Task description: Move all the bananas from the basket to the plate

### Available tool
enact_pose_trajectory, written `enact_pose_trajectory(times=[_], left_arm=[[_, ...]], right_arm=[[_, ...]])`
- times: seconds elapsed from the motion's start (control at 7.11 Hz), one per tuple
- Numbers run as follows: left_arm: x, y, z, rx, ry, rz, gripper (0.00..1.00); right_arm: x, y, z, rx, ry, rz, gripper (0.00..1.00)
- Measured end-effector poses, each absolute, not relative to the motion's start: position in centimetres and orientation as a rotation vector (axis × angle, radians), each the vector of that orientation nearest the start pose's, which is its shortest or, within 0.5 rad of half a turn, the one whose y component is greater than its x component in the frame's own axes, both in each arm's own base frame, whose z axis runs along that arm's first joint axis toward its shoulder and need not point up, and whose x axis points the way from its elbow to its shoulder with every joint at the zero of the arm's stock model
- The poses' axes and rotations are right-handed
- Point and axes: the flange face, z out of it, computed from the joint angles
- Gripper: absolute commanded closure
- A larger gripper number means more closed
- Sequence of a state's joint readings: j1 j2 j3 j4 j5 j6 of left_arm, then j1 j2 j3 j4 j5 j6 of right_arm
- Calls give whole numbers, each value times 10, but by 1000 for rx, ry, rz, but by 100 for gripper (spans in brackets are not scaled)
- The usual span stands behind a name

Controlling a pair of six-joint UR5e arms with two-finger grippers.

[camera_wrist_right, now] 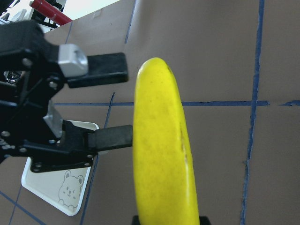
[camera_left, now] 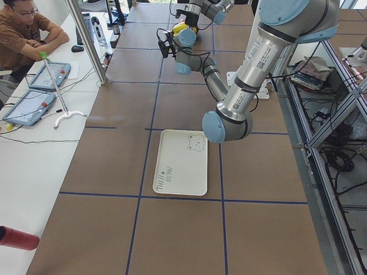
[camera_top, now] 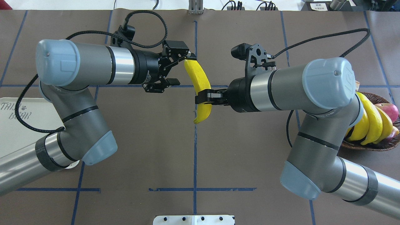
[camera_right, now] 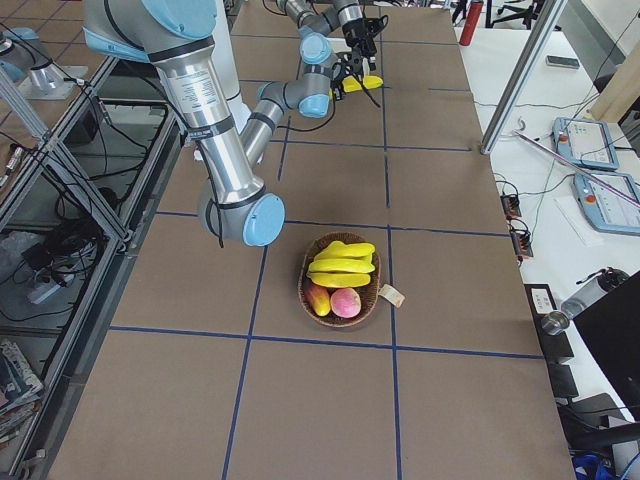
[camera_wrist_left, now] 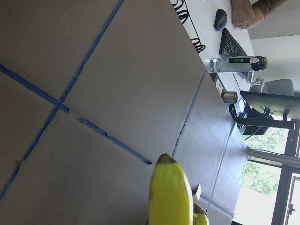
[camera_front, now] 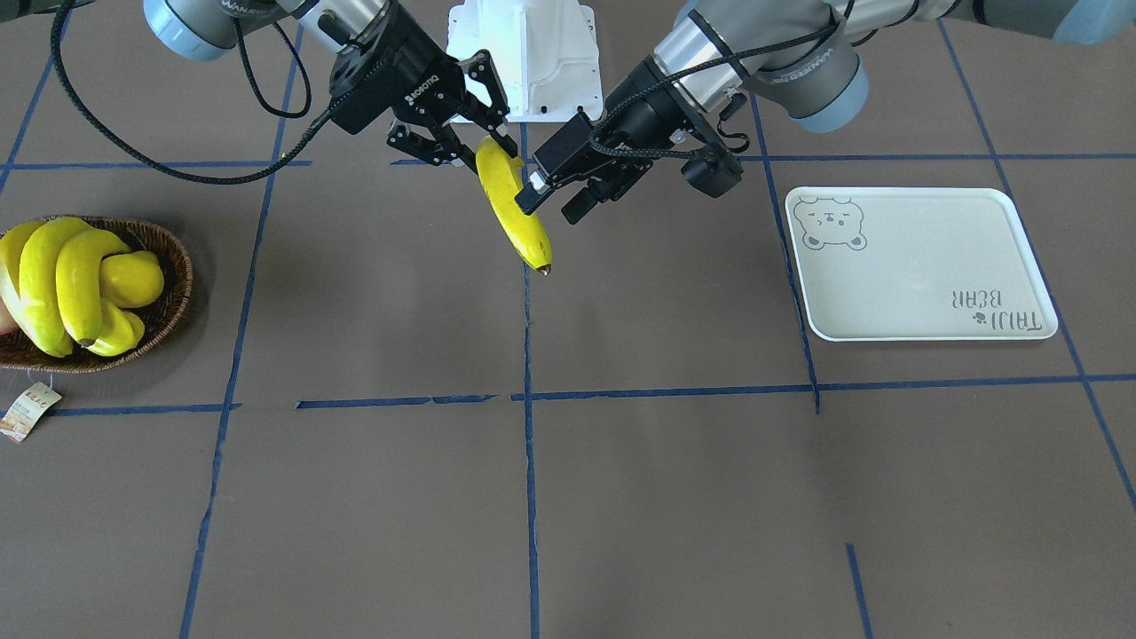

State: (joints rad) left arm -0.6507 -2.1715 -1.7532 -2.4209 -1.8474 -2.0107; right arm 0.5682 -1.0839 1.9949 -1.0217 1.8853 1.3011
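Observation:
One banana (camera_front: 515, 209) (camera_top: 200, 84) hangs in the air over the table's middle. My right gripper (camera_top: 204, 98) (camera_front: 484, 153) is shut on its end nearest the robot. My left gripper (camera_top: 182, 69) (camera_front: 548, 209) is open beside the banana's far half, short of its tip. In the right wrist view the banana (camera_wrist_right: 161, 150) fills the centre, with the left gripper's spread fingers (camera_wrist_right: 105, 70) beside it. More bananas (camera_front: 62, 284) lie in the wicker basket (camera_front: 177, 266) (camera_top: 368, 147) on my right. The white bear plate (camera_front: 923, 266) (camera_top: 15, 131) is bare on my left.
Other fruit (camera_top: 387, 111) shares the basket, and its paper tag (camera_front: 31, 410) lies on the table. The white robot base (camera_front: 524, 53) stands behind the grippers. A person (camera_left: 28, 28) sits at a side desk with tablets (camera_left: 46, 74).

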Motion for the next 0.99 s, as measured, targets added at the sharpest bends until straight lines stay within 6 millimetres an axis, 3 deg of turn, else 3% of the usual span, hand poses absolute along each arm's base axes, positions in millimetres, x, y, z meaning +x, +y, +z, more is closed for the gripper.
enact_pose_trajectory(times=[0.14, 0.28, 0.42, 0.56, 0.7, 0.84, 0.99], left_arm=[[427, -452, 129, -45, 1662, -607, 3], [434, -453, 127, -49, 1660, -605, 26], [437, -453, 127, -51, 1658, -605, 67], [438, -454, 126, -51, 1658, -604, 95], [438, -453, 126, -52, 1658, -601, 100], [438, -453, 125, -51, 1659, -596, 100], [437, -452, 125, -52, 1660, -594, 100]], right_arm=[[-404, -375, 137, 350, -1430, 9, 99], [-405, -372, 136, 345, -1435, 4, 99], [-406, -370, 135, 343, -1438, 2, 99], [-406, -369, 135, 342, -1438, 0, 99], [-407, -369, 135, 341, -1438, -1, 84], [-407, -368, 134, 341, -1439, -2, 1], [-407, -368, 132, 343, -1442, -3, 0]])
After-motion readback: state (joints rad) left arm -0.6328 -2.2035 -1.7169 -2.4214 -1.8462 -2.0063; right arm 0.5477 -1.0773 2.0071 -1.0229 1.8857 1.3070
